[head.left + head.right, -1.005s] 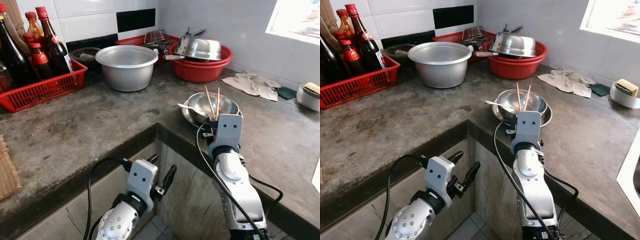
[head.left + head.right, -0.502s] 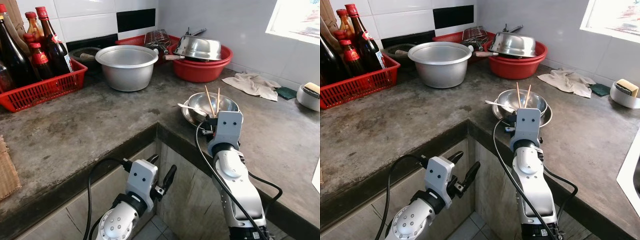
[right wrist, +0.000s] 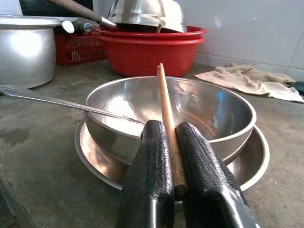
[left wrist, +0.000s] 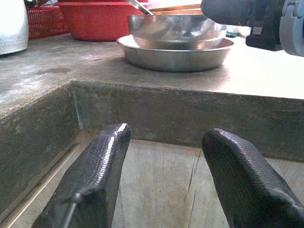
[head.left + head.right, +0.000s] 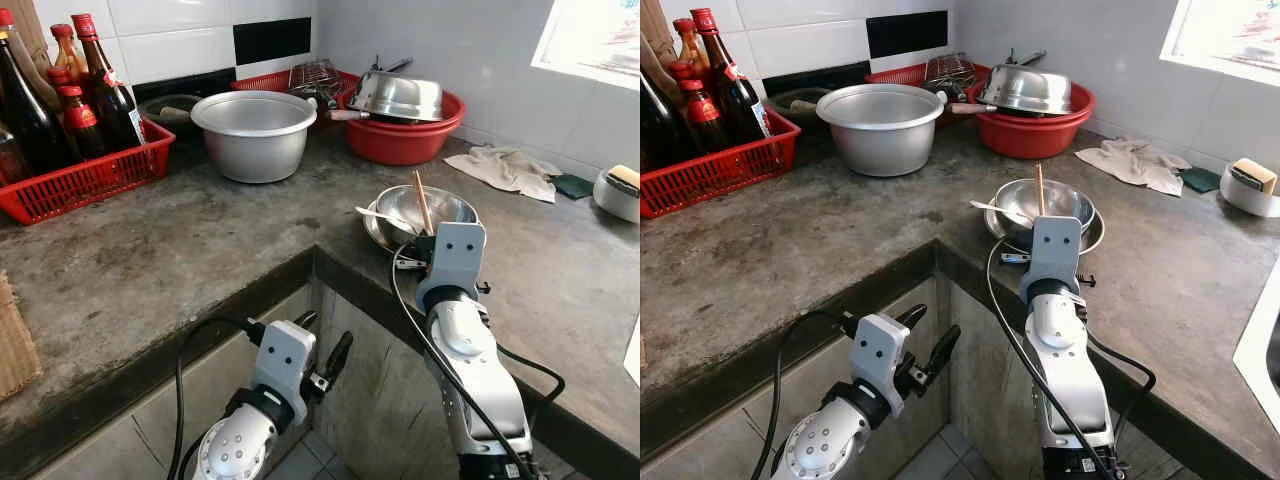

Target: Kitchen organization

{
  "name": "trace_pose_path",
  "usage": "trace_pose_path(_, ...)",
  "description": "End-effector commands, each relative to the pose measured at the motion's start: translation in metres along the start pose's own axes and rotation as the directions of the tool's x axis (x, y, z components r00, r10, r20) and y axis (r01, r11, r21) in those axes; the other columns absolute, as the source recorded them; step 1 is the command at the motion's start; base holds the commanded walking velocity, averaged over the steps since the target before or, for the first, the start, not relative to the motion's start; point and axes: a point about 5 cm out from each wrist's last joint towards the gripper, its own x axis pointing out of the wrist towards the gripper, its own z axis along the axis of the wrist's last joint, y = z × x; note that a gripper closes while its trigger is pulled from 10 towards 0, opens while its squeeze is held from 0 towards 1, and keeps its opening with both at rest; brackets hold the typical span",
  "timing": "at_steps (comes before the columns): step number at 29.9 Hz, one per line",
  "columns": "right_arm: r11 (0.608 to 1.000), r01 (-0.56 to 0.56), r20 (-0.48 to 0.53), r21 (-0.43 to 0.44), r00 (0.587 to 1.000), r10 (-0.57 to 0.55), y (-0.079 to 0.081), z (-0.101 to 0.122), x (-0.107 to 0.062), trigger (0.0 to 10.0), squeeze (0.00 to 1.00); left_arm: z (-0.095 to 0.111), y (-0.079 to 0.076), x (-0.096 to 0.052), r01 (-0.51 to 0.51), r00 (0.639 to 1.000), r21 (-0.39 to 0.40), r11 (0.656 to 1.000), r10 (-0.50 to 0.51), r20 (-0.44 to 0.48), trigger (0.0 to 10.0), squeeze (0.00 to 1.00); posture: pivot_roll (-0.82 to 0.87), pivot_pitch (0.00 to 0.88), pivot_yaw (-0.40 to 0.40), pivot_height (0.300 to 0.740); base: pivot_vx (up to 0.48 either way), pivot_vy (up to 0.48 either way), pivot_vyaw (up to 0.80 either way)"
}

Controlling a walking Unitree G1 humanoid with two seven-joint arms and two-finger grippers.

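Right gripper [image 3: 172,156]: both black fingers [image 3: 151,166] pinched tight on the wooden chopsticks [image 3: 166,114], which run out past the fingertips.
Chopsticks: their far ends reach over the rim of the steel bowl [image 3: 209,111], straight ahead of the fingers.
Steel bowl: sits in a shallow steel plate [image 3: 249,159] on the grey counter [image 5: 180,250]; a spoon [image 3: 47,99] rests in it.
Left gripper [image 4: 164,156]: below the counter edge, fingers spread wide, nothing between them.

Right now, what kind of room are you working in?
Most likely a home kitchen: a concrete counter carries a metal pot, sauce bottles in a red basket, and a steel bowl.
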Motion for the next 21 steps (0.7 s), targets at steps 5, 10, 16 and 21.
trace_pose_path(5,0.998,-0.005,0.055,0.064,0.998,0.001,0.0,0.012,0.003,0.0,0.0,0.002,0.0,0.002,-0.003,1.0,0.01,1.0,0.003,0.015,10.0,0.0,0.09,0.008,-0.061,0.74,0.0,0.0,0.0)
trace_pose_path(10,0.997,-0.058,0.18,0.05,0.982,0.048,0.002,0.035,-0.003,0.0,0.0,0.01,0.002,0.004,-0.018,0.999,0.015,1.0,0.017,0.046,10.0,0.0,0.09,0.012,-0.058,0.74,0.0,0.0,0.0)
trace_pose_path(16,0.996,-0.089,0.23,-0.032,0.969,0.094,-0.001,0.039,-0.018,2.3,0.0,0.017,0.004,0.008,-0.033,0.997,0.013,0.999,0.032,0.073,10.0,0.0,0.08,0.014,-0.054,0.74,0.0,0.0,0.0)
trace_pose_path(21,0.996,-0.076,0.232,-0.036,0.969,0.083,-0.014,0.035,-0.033,10.0,0.0,0.02,0.004,0.008,-0.032,0.996,0.014,0.999,0.031,0.087,10.0,0.0,0.08,0.012,-0.046,0.74,0.0,0.0,0.0)
